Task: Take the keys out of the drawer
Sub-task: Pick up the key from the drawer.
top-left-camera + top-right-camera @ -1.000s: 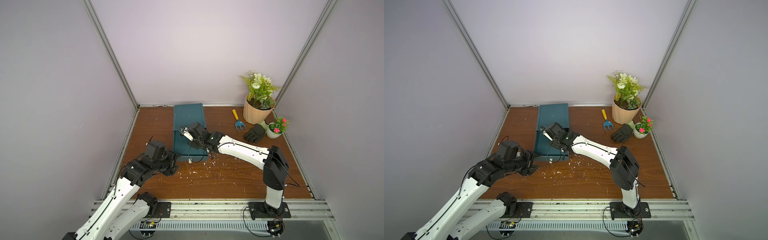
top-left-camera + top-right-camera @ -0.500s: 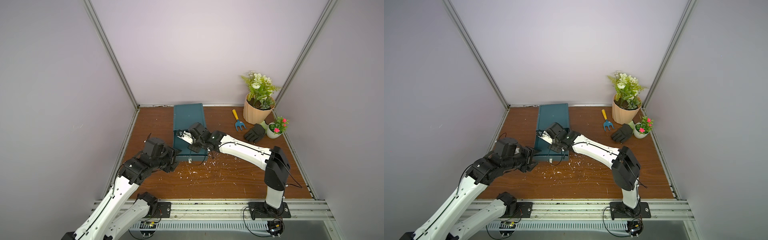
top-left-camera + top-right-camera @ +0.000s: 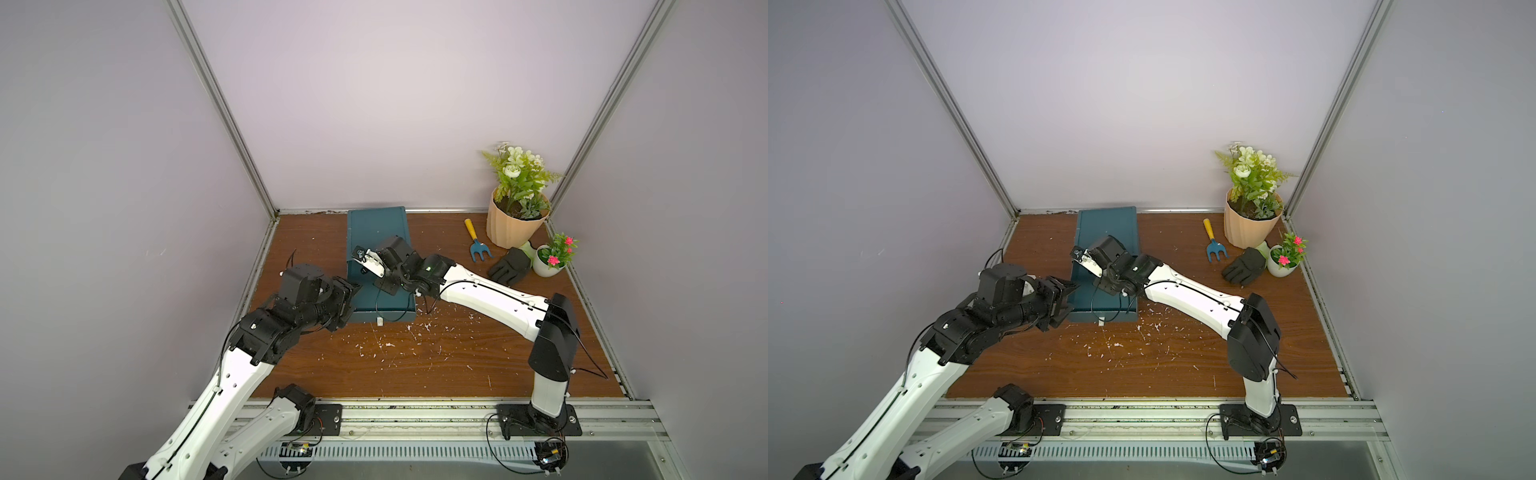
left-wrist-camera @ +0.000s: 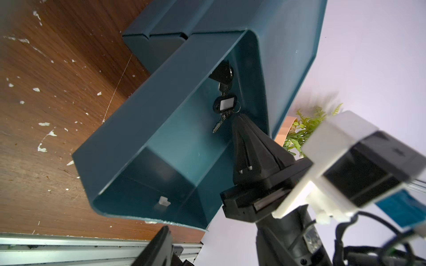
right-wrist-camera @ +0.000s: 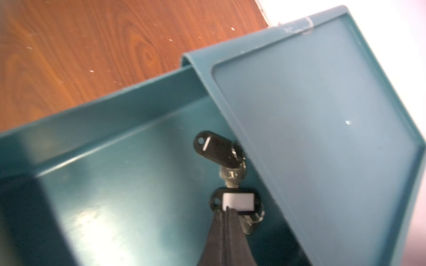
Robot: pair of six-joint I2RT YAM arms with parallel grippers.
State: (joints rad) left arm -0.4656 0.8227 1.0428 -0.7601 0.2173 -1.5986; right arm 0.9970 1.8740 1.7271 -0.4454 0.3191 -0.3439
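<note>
At the worktop's back edge, left of middle: a teal cabinet stands, its drawer pulled out toward the front edge.
Left gripper: released and empty, jaws spread. It hangs above the drawer's left wall near the front corner, not touching it.
Keys: a silver bunch with two black tags lies on the drawer floor, far back nearer the left wall. One tag lies just in front of the cabinet's edge. No other keys show.
Right gripper: it reaches down inside the drawer with its fingers clenched together and its tips on the nearer tag. I cannot tell whether they pinch anything.
Right back corner: fork, glove, big pot and small pot, all well apart from the drawer.
Step, as I judge it: securing the bunch and lifting it out.
Doing it well: make sure of a real pinch on tag or ring. Draw the bunch toward the drawer's front away from the cabinet's edge, then raise it straight up over the wall.
Risk: a thin tag may slip, and the trailing keys may catch the cabinet's edge.
</note>
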